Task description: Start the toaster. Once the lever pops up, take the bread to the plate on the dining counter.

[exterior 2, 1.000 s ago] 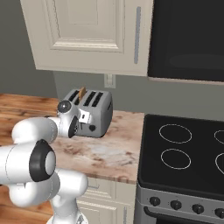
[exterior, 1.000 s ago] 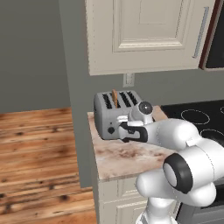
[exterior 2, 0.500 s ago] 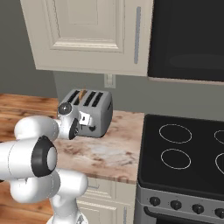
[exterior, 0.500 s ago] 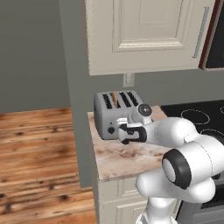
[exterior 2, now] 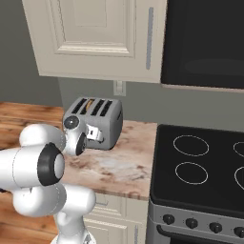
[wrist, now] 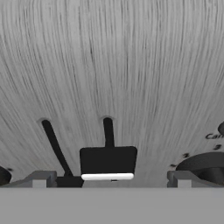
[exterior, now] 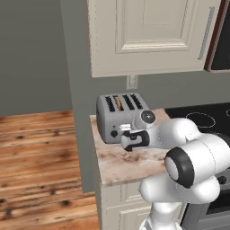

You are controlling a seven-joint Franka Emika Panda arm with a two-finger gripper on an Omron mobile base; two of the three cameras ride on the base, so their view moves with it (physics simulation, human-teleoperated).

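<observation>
gripper parked right on the toaster's front, lever dead ahead

so the toaster [exterior: 120,117] sits at the back-left of the marble counter [exterior: 130,164] by the stove [exterior 2: 200,167], and the bread [exterior: 118,103] is down in one of its top slots, just the tan edge showing. the gripper [exterior: 127,133] is pressed up close to the toaster's front face, jaws spread wide, holding nothing. in the hand view the black lever [wrist: 108,162] sits right between the fingertips [wrist: 40,179], its slot running straight up the brushed metal. my guess is the next push goes along that slot.
</observation>
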